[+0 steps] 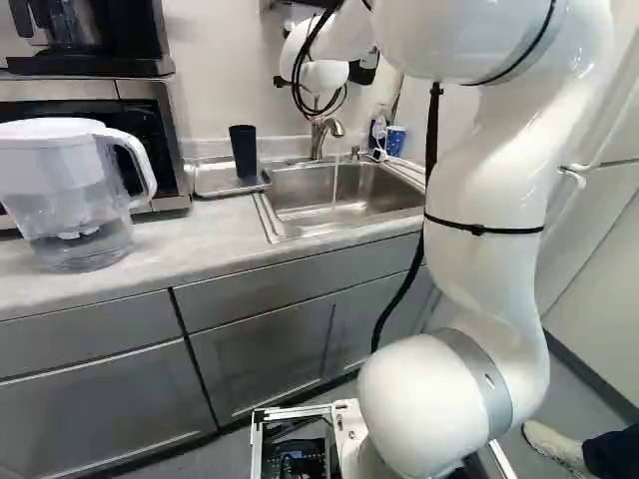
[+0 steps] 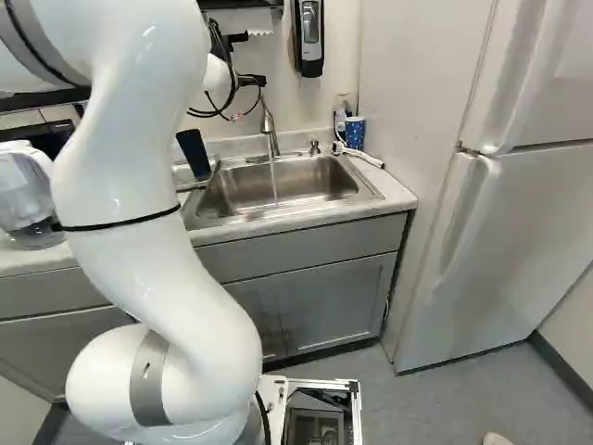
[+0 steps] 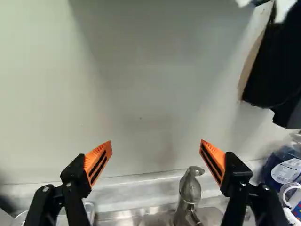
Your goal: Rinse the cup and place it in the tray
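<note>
Clear plastic makes up the pitcher [image 1: 75, 205] at the left of the left base view, well apart from the work. Next to the right comes the thing that matters: the dark cup [image 1: 244, 150], upright on the metal tray [image 1: 205, 183] beside the sink [image 1: 344, 190]. Its long axis runs up and down. I can't tell from here whether its mouth is up or whether it is wet.

Right of the cup, and higher, is the gripper [image 3: 156, 143], with its orange pads [image 3: 98, 162] spread wide and nothing between them. It points about level at the wall [image 3: 141, 94], above the faucet [image 3: 190, 188], from which water [image 2: 273, 181] runs into the basin. So the cup lies to the left of the jaws and below them. The one arm [image 2: 139, 204] at work here would have to swing left and drop to reach it; fingers held level, one on each side of the upright wall of the cup, look like the fitting grip.

If the cup is already rinsed, it is where the task wants it, and only the running water seems left to deal with. If not, that leftward reach comes first, and a low path risks clipping the faucet. Furthest right, a patterned blue cup [image 2: 354, 132] stands behind the sink's corner, likely no part of this.
</note>
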